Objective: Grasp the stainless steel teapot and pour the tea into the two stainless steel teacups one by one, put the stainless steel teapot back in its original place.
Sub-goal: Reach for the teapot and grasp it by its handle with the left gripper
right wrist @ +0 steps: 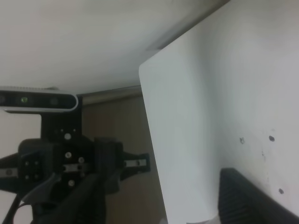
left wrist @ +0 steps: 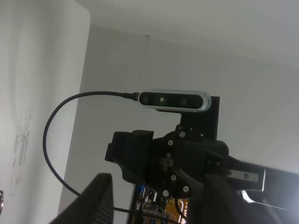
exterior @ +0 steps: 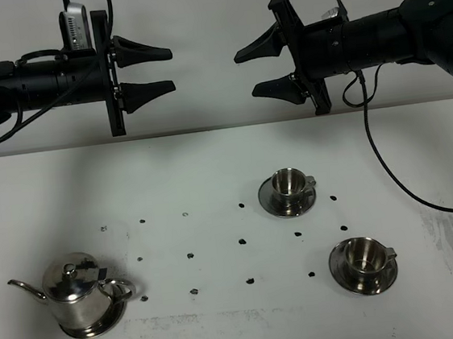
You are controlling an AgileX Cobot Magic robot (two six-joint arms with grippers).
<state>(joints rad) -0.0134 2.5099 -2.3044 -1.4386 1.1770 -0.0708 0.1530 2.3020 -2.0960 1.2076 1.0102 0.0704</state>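
Shiny steel things sit on this white counter; the job has not begun yet, I think. The teapot sits on its own saucer at the near left of the counter; its thin spout points left and its loop handle points right; nothing touches it. The two teacups look empty, for I can see no brown tea in them. So all of it is left to do: grab the pot, pour into one cup, pour into the other, and set the pot back on its saucer.

The left arm and the right arm hang high over the far edge of the counter, well apart from the pot and the cups; the left jaws are partly open and hold nothing; the right jaws are partly open and hold nothing too.

Now the count: one teapot; two teacups, the far cup near the middle and the near cup off to the right; three saucers, one under each cup and one under the pot; two arms, each with one pair of jaws.
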